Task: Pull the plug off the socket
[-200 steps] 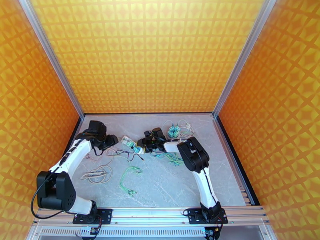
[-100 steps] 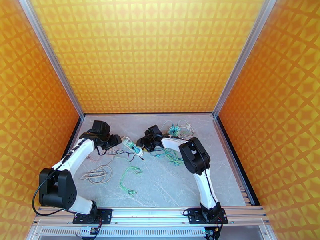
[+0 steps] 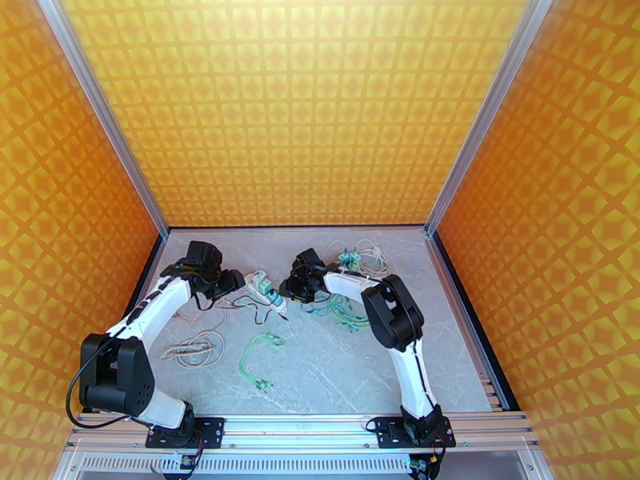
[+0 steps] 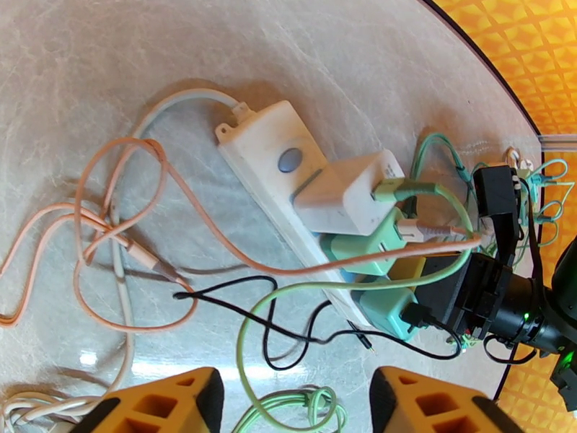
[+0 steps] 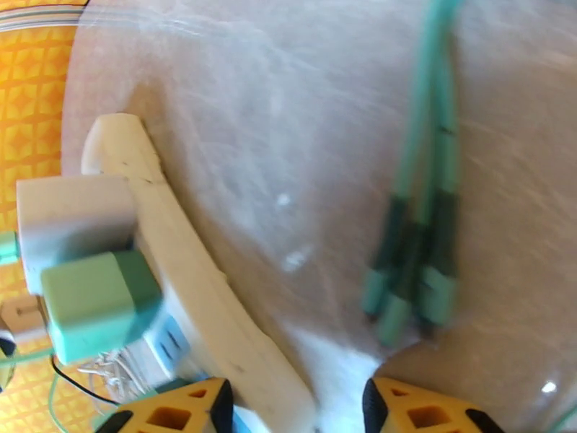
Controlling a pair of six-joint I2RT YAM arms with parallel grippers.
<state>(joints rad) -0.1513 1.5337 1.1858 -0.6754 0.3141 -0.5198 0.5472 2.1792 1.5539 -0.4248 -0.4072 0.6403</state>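
Observation:
A white power strip, the socket, lies slanted on the marble table. A white plug, a green plug and a teal plug sit in it. From above, the socket lies between both arms. My left gripper hovers just left of it. In the left wrist view my left gripper is open, over loose cables. My right gripper is at the strip's right end. In the right wrist view my right gripper is open, with the socket's end between its fingers; green plug beside it.
Loose cables crowd the table: a pink cable, a black cable, green cable loops, a white coil and teal connectors. More cables and teal adapters lie at the back. Orange walls enclose the table.
My left gripper has shifted right toward the power strip. My right gripper has crept slightly right at the strip's right end. The strip has turned slightly.

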